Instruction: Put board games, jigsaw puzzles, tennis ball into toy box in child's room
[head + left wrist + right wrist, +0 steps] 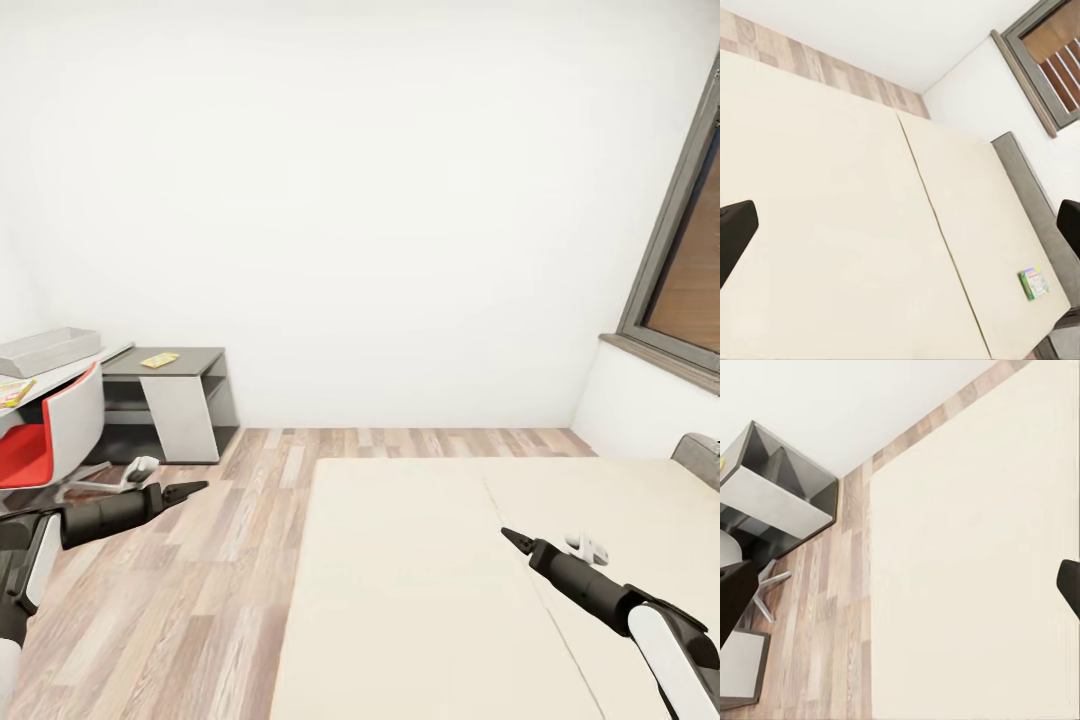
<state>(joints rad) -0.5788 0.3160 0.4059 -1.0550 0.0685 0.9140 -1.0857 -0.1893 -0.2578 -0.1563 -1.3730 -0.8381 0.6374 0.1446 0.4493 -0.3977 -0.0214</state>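
A green-edged board game [1033,283] lies flat near the bed's [420,560] grey headboard [1035,202]. Both pincers, left [197,488] and right [510,536], look wide open, empty. Best roll closer first, then slide under its edge.

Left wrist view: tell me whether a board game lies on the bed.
Yes, a green-edged board game lies flat on the bed near the headboard.

Two arms are seen, each built of a white upper shell joined to a matte black cylindrical forearm. The left gripper [197,489] and right gripper [512,537] are formed of slim, pointed black fingers.
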